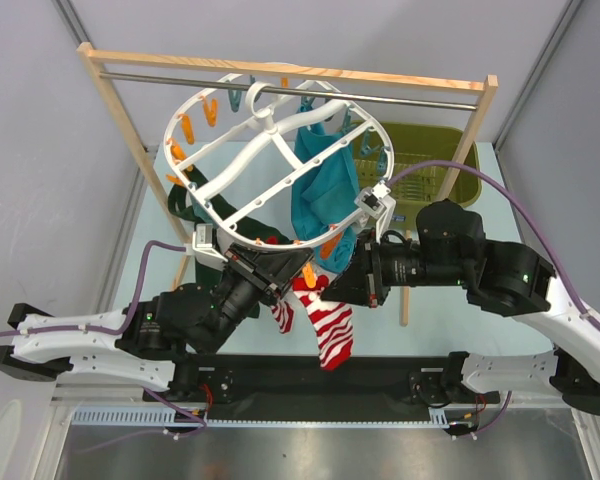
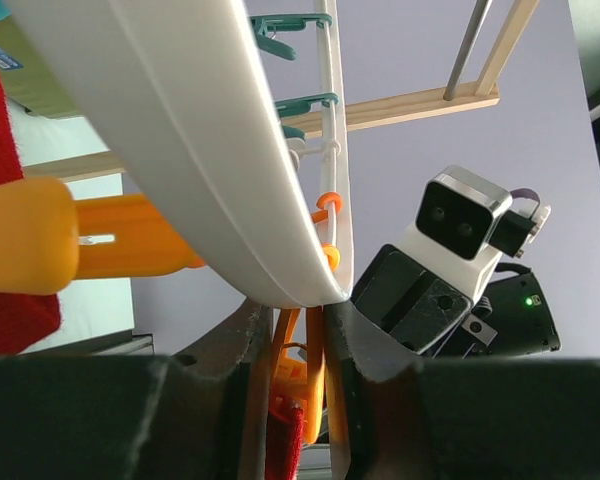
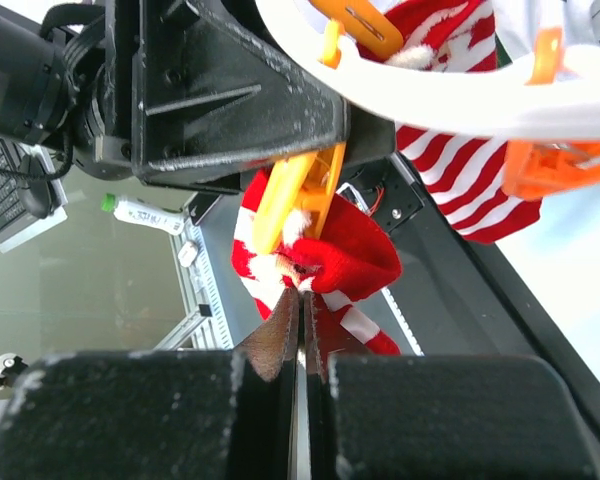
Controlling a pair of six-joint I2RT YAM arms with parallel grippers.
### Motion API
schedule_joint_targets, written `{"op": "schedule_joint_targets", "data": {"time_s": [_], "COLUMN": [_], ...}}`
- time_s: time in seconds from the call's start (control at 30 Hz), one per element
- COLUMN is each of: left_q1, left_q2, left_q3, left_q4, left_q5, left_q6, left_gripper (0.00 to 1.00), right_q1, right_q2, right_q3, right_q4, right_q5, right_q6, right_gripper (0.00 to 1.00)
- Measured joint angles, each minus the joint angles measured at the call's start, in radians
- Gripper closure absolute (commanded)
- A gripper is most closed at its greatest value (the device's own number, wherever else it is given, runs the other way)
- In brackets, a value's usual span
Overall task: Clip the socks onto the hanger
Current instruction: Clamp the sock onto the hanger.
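Observation:
The round white hanger (image 1: 180, 117) hangs from the rack's metal rod. Its rim crosses the left wrist view (image 2: 180, 130) and the right wrist view (image 3: 430, 100). My left gripper (image 1: 288, 268) is shut on an orange clip (image 2: 307, 372) under the near rim, squeezing it. A red-and-white sock (image 1: 282, 316) hangs there, its red cuff (image 3: 345, 262) in that clip's mouth. My right gripper (image 3: 302, 300) is shut, its tips pinching the cuff's edge from below. A second striped sock (image 1: 332, 328) hangs beside it (image 3: 460, 170).
A teal cloth (image 1: 325, 190) and a dark green garment (image 1: 185, 212) hang from the hanger. The wooden rack (image 1: 280, 68) with its metal rod stands behind. A green basket (image 1: 430, 160) sits at the back right. Both arms crowd together under the hanger's near rim.

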Motion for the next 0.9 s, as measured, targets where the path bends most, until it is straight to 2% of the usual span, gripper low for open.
{"op": "schedule_joint_targets", "data": {"time_s": [0.23, 0.43, 0.47, 0.53, 0.67, 0.9], "left_q1": [0.000, 0.000, 0.000, 0.000, 0.000, -0.003], "left_q2": [-0.001, -0.005, -0.007, -0.010, -0.011, -0.007], "left_q3": [0.000, 0.000, -0.001, -0.003, -0.011, -0.027], "left_q4": [0.000, 0.001, 0.001, 0.002, -0.003, -0.047], "left_q5": [0.001, 0.002, 0.005, 0.005, 0.008, 0.030], "left_q6": [0.000, -0.001, -0.001, -0.003, -0.010, -0.020], "left_gripper": [1.00, 0.75, 0.69, 0.66, 0.50, 0.32], "right_q1": [-0.004, -0.008, -0.008, -0.009, -0.017, -0.034], "right_q2": [0.013, 0.011, 0.011, 0.011, 0.011, 0.011], "right_q3": [0.027, 0.029, 0.029, 0.029, 0.027, 0.023], "right_q4": [0.008, 0.010, 0.011, 0.013, 0.025, 0.047], "right_q5": [0.000, 0.000, -0.001, -0.001, -0.005, -0.024], "right_q6": [0.000, 0.000, 0.000, 0.000, 0.000, -0.001], "right_gripper": [1.00, 1.00, 1.00, 1.00, 1.00, 1.00]}}
